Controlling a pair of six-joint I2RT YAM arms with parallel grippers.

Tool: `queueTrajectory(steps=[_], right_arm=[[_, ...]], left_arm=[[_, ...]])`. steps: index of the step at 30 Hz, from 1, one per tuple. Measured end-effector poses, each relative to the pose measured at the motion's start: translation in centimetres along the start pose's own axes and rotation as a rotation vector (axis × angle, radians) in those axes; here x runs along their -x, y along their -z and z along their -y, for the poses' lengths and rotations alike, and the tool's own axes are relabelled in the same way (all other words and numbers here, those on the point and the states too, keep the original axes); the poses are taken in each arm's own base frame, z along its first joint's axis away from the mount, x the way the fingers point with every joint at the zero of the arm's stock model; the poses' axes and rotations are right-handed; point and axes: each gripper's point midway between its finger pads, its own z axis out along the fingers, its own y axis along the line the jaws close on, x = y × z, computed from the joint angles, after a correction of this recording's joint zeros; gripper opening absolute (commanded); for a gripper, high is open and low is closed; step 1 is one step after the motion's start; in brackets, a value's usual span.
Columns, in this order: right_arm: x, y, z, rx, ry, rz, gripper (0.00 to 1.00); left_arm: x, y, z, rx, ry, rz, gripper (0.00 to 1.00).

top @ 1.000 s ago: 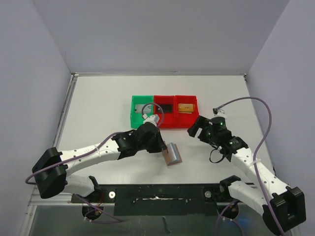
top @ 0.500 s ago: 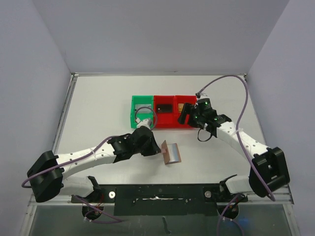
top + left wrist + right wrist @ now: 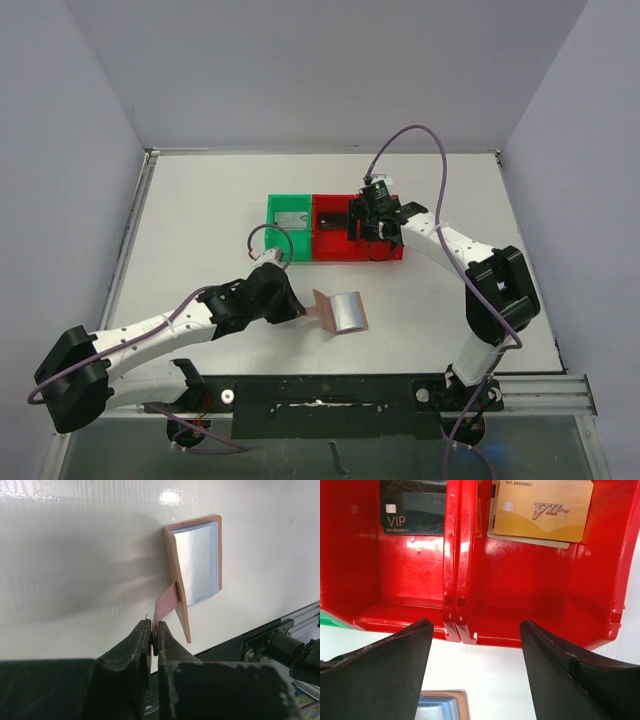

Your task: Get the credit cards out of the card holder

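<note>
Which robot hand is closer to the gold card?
Right. The right hand hovers at the red bins' near edge, close to the gold card; the left hand is far away, pinching the tab of the wallet.

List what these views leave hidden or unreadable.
Top view: contents of the right red bin, covered by the right gripper.
Top view: grey item in green bin, too small to identify.
Right wrist view: black card, cut by top edge.
Left wrist view: pockets of the card holder, hidden behind blue lining.
</note>
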Motion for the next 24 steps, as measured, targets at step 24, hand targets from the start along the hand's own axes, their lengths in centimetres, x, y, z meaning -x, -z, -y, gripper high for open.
queueTrajectory(steps=[24], right_arm=[[-1.7, -1.5, 0.8, -0.04, 0.069, -0.064, 0.51]], left_arm=[[-0.9, -0.2, -1.8, 0.041, 0.017, -0.021, 0.0]])
